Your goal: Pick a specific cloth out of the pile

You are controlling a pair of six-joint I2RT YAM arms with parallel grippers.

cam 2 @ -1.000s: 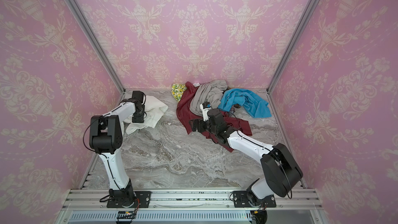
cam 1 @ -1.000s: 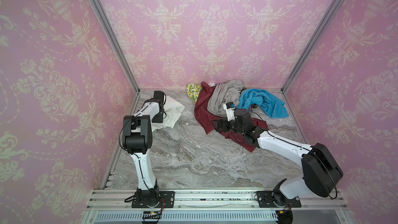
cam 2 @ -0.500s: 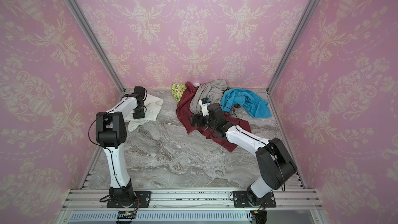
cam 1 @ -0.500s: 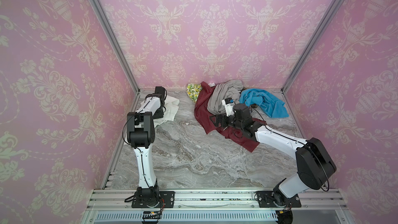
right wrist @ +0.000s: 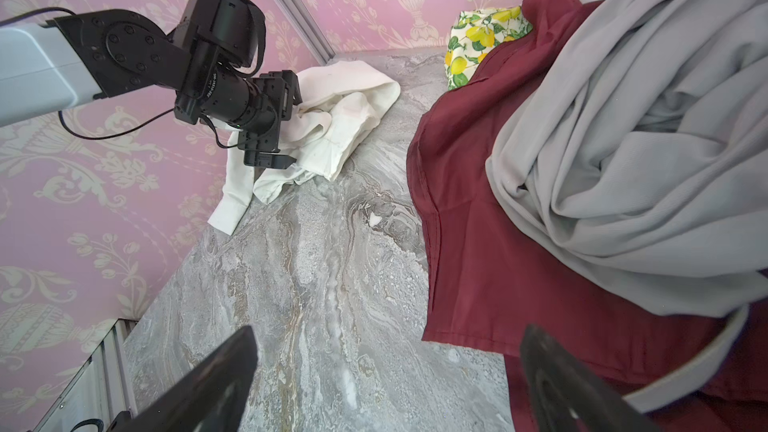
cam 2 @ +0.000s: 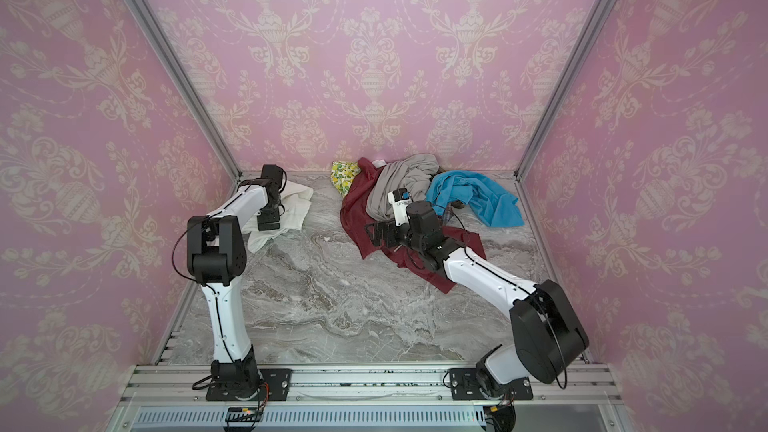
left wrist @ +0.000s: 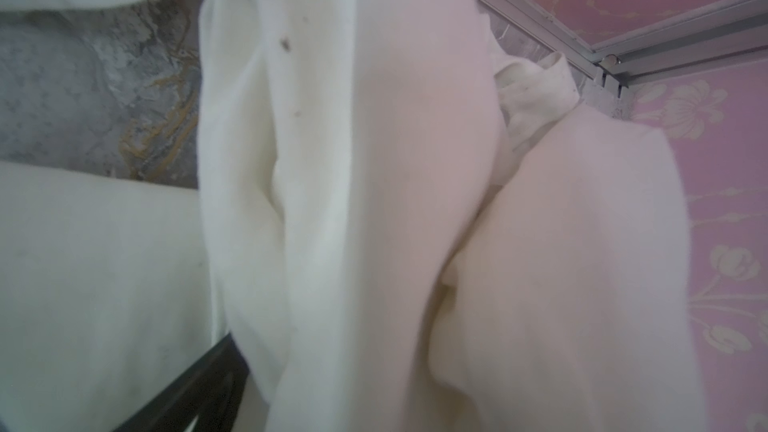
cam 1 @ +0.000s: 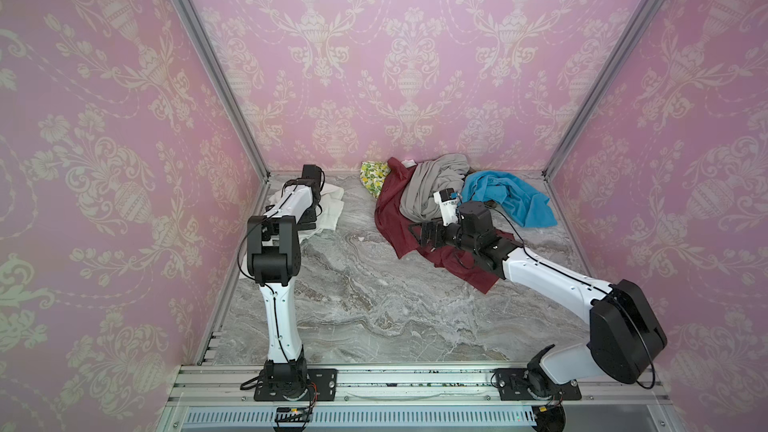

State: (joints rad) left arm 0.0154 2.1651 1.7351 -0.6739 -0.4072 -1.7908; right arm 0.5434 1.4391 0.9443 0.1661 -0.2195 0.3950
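Observation:
The cloth (cam 1: 332,209) (cam 2: 297,205), plain white and crumpled, lies on the marble floor by the back left corner, apart from the pile. My left gripper (cam 1: 313,209) (cam 2: 272,209) (right wrist: 286,126) is down on it, its fingers spread open with folds of the cloth (right wrist: 345,118) between and under them. White fabric (left wrist: 374,160) fills the left wrist view. The pile holds a maroon cloth (cam 1: 395,209), a grey cloth (cam 1: 432,184), a blue cloth (cam 1: 511,197) and a lemon-print piece (cam 1: 372,174). My right gripper (cam 1: 417,234) (right wrist: 384,347) is open and empty, raised over the maroon cloth's left edge.
Pink patterned walls with metal corner posts (cam 1: 208,56) enclose the marble floor (cam 1: 353,292). The left wall runs close beside the white cloth. My right arm (cam 1: 552,280) lies across the maroon cloth's front corner. A metal rail (cam 1: 374,380) runs along the front.
My left gripper has carried the white cloth back toward the left corner, and its jaws now stand wider. My right gripper has risen slightly at the pile's edge.

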